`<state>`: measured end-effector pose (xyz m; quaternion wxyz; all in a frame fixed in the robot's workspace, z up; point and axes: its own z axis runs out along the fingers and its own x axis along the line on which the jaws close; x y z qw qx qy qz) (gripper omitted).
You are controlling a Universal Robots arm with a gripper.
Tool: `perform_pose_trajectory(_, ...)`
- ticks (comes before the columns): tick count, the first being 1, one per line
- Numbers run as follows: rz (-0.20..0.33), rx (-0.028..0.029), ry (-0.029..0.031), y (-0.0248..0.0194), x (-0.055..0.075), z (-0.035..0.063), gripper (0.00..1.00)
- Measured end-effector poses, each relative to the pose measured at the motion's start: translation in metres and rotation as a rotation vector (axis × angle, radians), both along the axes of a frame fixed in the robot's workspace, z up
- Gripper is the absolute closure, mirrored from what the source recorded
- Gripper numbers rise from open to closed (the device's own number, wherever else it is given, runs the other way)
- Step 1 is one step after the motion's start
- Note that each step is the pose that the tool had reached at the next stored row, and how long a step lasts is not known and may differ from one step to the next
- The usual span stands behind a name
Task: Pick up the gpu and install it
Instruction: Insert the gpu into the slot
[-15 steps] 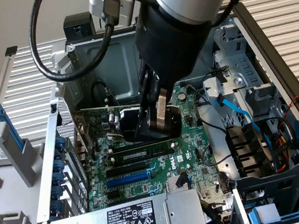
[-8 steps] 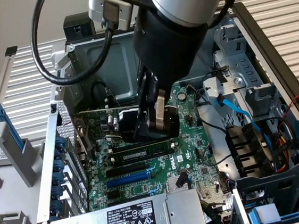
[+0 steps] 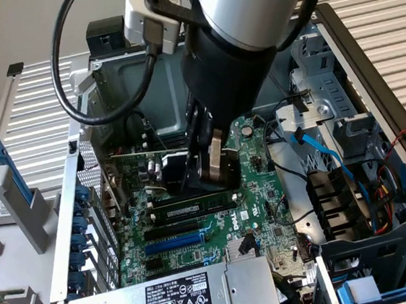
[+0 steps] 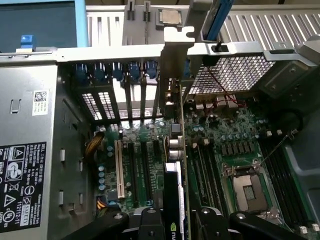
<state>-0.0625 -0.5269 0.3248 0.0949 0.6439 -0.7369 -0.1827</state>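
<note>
Gpu [image 4: 175, 145] was grasped edge-on by the end effector [image 4: 177, 222] over the motherboard [image 4: 225, 140] slots, bracket at the rear panel [image 4: 125, 52]. Pickup was done; seating was judged incomplete.

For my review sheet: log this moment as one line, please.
phase: install | tool: shut on gpu | gpu: on edge over motherboard, bracket at case rear slots | seated: cannot tell

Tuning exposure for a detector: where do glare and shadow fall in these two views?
Exterior view: a bright highlight on the arm's silver shell, while the gripper and gpu sit in its shadow. Wrist view: light glares through the case's perforated grille, leaving the motherboard darker.
</note>
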Motion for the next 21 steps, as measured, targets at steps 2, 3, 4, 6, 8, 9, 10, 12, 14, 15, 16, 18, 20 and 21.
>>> perform_pose_trajectory(2, 0.000, -0.0001, 0.0005, 0.0016, -0.003, -0.0031, 0.71)
perform_pose_trajectory(3, 0.000, -0.0004, 0.0020, 0.0021, -0.005, -0.0041, 0.71)
perform_pose_trajectory(4, 0.001, -0.0006, 0.0034, 0.0026, -0.006, -0.0050, 0.71)
perform_pose_trajectory(6, 0.002, -0.0007, 0.0047, 0.0036, -0.009, -0.0075, 0.71)
perform_pose_trajectory(8, 0.002, -0.0008, 0.0049, 0.0047, -0.014, -0.0102, 0.71)
perform_pose_trajectory(9, 0.003, -0.0009, 0.0050, 0.0052, -0.016, -0.0114, 0.71)
perform_pose_trajectory(10, 0.004, -0.0009, 0.0052, 0.0055, -0.018, -0.0125, 0.71)
perform_pose_trajectory(12, 0.008, -0.0029, 0.0071, 0.0060, -0.020, -0.0139, 0.71)
perform_pose_trajectory(14, 0.009, -0.0068, 0.0091, 0.0060, -0.020, -0.0141, 0.71)
perform_pose_trajectory(15, 0.009, -0.0068, 0.0091, 0.0060, -0.020, -0.0141, 0.71)
perform_pose_trajectory(16, 0.009, -0.0075, 0.0093, 0.0060, -0.020, -0.0143, 0.71)
perform_pose_trajectory(18, 0.010, -0.0205, 0.0104, 0.0060, -0.020, -0.0151, 0.71)
perform_pose_trajectory(20, 0.009, -0.0412, 0.0108, 0.0062, -0.021, -0.0158, 0.71)
perform_pose_trajectory(21, 0.009, -0.0420, 0.0108, 0.0061, -0.020, -0.0158, 0.71)
